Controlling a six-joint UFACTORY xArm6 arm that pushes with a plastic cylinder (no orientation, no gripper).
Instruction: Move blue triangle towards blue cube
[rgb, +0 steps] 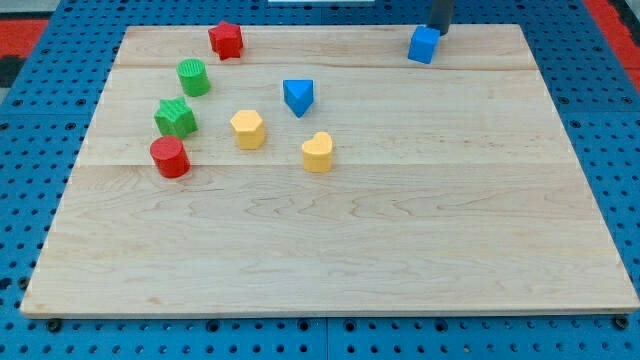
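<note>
Camera view: my tip (438, 31), a bare rod with nothing to grip, sits at the surface's top edge beside the blue cube (424, 45); the blue triangle (298, 96) lies left and down, mid-surface.

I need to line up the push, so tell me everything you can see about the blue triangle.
The blue triangle is a small solid wedge-shaped block, plain blue with a matte look, lying flat on the wooden board above its centre. Nothing touches it. The yellow blocks sit just below it; the blue cube lies to the upper right, with my tip beside that cube.
</note>
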